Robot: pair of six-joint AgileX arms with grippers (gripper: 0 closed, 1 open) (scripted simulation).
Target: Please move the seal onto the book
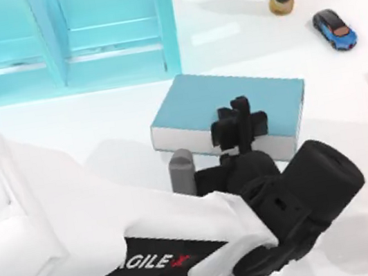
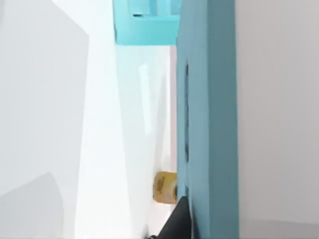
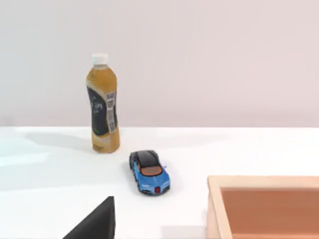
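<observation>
Over the near long edge of the book (image 1: 234,102) our left gripper (image 1: 238,124) hangs, its black fingers reaching onto the teal cover from the white page side. We cannot tell whether those fingers are parted or closed, nor whether the seal sits between them, since we cannot make the seal out from above. The book has its long axis running from the top view's left to its right, slightly tilted, in front of the light-blue shelf unit (image 1: 60,38). In our left wrist view the cover (image 2: 207,124) looms directly beside the camera (very close). Our right gripper (image 3: 94,221) rests parked some way back from the toy car (image 3: 148,172) and bottle (image 3: 102,107).
</observation>
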